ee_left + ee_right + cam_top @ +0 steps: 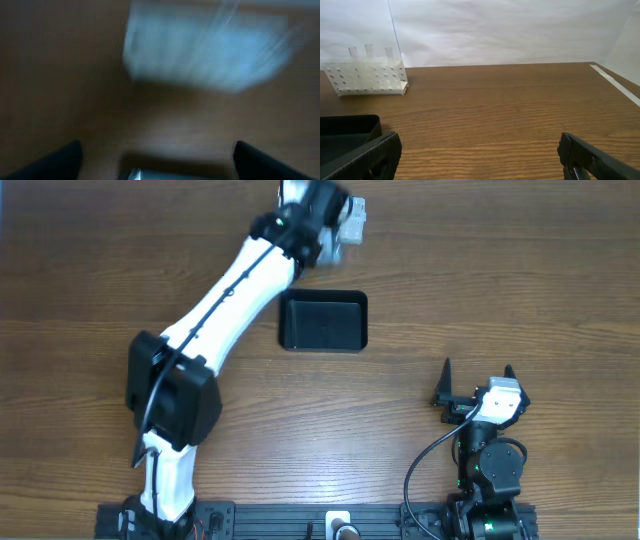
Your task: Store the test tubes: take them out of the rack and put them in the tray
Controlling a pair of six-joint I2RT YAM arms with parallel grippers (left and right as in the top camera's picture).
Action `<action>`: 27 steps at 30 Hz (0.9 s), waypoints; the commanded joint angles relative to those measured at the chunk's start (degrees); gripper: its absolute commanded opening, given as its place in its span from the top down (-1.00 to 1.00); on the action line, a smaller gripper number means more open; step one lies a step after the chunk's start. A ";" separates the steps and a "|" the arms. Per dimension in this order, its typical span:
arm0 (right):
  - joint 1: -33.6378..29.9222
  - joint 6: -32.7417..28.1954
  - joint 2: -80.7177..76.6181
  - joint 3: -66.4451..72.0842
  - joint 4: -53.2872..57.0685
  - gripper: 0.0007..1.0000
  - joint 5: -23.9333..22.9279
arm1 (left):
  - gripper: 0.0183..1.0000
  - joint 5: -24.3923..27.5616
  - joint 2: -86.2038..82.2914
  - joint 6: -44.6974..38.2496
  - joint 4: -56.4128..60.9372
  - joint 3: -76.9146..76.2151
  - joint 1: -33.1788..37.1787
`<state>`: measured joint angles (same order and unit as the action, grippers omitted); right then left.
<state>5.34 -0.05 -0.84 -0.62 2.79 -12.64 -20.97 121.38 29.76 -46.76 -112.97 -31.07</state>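
Top view has the left arm reaching far up to the white rack (352, 220), beyond the black tray (323, 321); the left gripper (157, 147) is spread wide with nothing in it. The right gripper (478, 368) sits near its base, likewise released and empty; three test tubes (368, 50) stand upright in the rack.
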 commanded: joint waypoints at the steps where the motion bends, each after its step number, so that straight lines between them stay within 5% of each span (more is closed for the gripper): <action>1: -0.15 -0.24 0.52 0.33 0.02 -0.99 -0.70 | -1.00 -4.50 -2.25 -7.80 7.08 -2.45 0.07; 27: -0.15 -0.24 0.52 0.33 0.02 -0.98 -0.70 | -0.98 -3.98 12.96 -11.78 23.32 -3.52 3.82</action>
<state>5.34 -0.08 -0.84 -0.62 2.79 -12.64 -25.71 132.66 19.86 -23.99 -115.37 -28.42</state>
